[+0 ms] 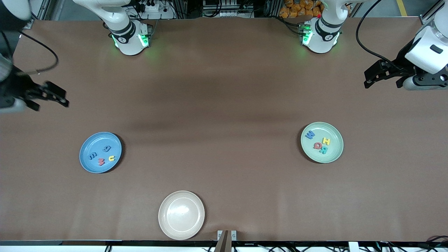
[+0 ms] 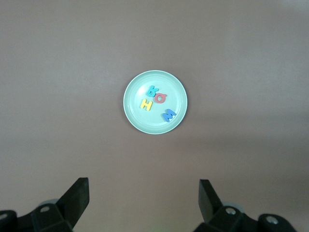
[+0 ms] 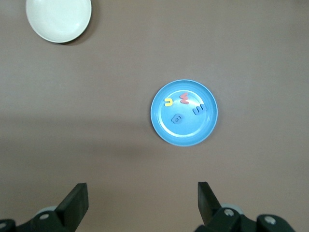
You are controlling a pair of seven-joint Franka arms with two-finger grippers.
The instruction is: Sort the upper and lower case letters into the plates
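Note:
The sky blue plate [image 1: 90,144] lies toward the right arm's end of the table and holds a blue g [image 1: 107,148], a blue m [image 1: 92,156], a red w [image 1: 101,161] and a yellow u [image 1: 111,158]. The pale mint green plate [image 1: 335,134] lies toward the left arm's end and holds a blue M [image 1: 310,134], a yellow H [image 1: 326,141], a red Q [image 1: 317,146] and a teal R [image 1: 323,151]. My right gripper [image 1: 50,103] hangs open and empty, high above bare table beside the blue plate [image 3: 188,134]. My left gripper [image 1: 381,79] is open and empty too, high above the table beside the green plate [image 2: 179,92].
A beige-cream plate [image 1: 181,215] with nothing in it sits near the table's front edge, nearer the front camera than both other plates; it also shows as a pale plate [image 3: 58,19] in the right wrist view. Brown table spreads between the plates.

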